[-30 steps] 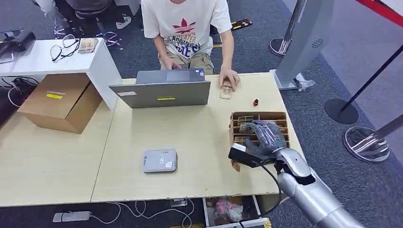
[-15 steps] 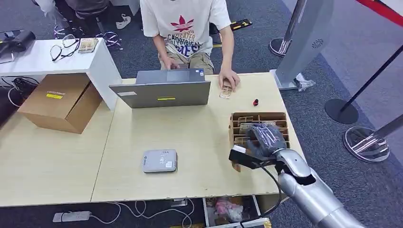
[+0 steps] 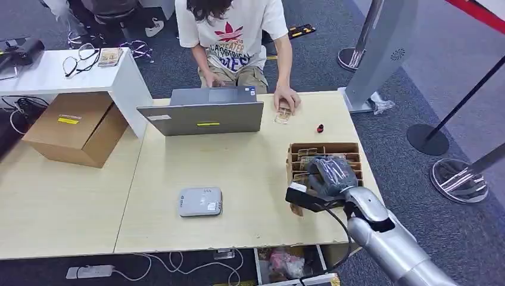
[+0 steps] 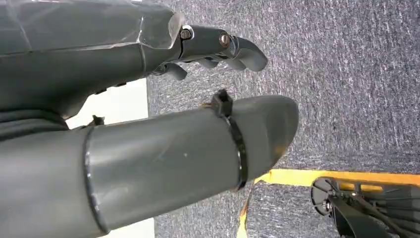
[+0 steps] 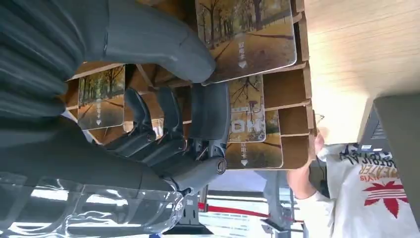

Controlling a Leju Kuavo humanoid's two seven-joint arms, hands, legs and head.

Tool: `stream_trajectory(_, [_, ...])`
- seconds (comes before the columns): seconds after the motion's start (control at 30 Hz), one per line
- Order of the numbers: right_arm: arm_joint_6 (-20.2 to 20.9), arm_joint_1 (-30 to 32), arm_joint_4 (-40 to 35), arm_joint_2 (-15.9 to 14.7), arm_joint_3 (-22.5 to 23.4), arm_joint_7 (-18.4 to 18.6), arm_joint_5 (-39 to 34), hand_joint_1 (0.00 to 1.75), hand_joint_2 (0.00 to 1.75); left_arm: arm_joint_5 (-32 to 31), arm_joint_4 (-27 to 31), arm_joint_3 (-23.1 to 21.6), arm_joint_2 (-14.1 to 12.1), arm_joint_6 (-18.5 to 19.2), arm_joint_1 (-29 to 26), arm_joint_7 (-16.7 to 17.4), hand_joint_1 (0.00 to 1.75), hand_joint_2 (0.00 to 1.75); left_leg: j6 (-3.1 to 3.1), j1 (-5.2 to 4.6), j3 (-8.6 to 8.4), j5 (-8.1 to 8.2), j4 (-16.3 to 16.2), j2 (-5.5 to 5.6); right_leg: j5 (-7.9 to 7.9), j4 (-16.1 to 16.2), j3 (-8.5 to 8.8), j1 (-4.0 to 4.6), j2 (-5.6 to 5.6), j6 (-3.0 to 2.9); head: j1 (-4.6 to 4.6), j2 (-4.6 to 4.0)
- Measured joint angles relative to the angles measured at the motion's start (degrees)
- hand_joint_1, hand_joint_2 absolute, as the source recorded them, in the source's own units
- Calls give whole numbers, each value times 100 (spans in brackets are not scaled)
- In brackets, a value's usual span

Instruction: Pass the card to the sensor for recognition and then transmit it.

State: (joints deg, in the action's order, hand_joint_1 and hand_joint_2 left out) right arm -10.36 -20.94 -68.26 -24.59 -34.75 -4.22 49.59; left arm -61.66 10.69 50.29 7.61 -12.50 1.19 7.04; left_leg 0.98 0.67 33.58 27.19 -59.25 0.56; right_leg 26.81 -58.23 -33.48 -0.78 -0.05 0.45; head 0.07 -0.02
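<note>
A cardboard card box (image 3: pixel 352 146) with slotted rows stands on the wooden table's right side. My right hand (image 3: pixel 330 173) is curled down into it. In the right wrist view the thumb (image 5: pixel 163 44) lies on the face of a tree-printed card (image 5: pixel 252 34), and a dark finger (image 5: pixel 210 114) sits just under that card's edge, pinching it. More cards (image 5: pixel 247 129) stand in the box's slots (image 5: pixel 287 89). The grey card sensor (image 3: pixel 200 201) lies flat on the table, well left of my right hand. My left hand (image 4: pixel 218 44) hangs over grey carpet, holding nothing.
A person sits behind an open laptop (image 3: pixel 202 117), one hand (image 3: pixel 287 98) resting on a card (image 3: pixel 283 116) on the table. A small red object (image 3: pixel 320 128) lies near the box. A brown carton (image 3: pixel 74 126) stands at the left; barrier posts (image 3: pixel 427 138) stand right of the table.
My right hand has sunk lower into the card box and its fingers have curled in over the cards. The person has leaned forward. The sensor has not moved.
</note>
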Motion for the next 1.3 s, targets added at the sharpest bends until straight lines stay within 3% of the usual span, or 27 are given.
stream_trajectory(1.3, [409,-587,-59,-111,129,-55,-415,138,175,35,0,37,-7,116,-4,-50,0,0,-4,-1,1,-3,0,-2,-7,0,-1,-1,0,0,0,0])
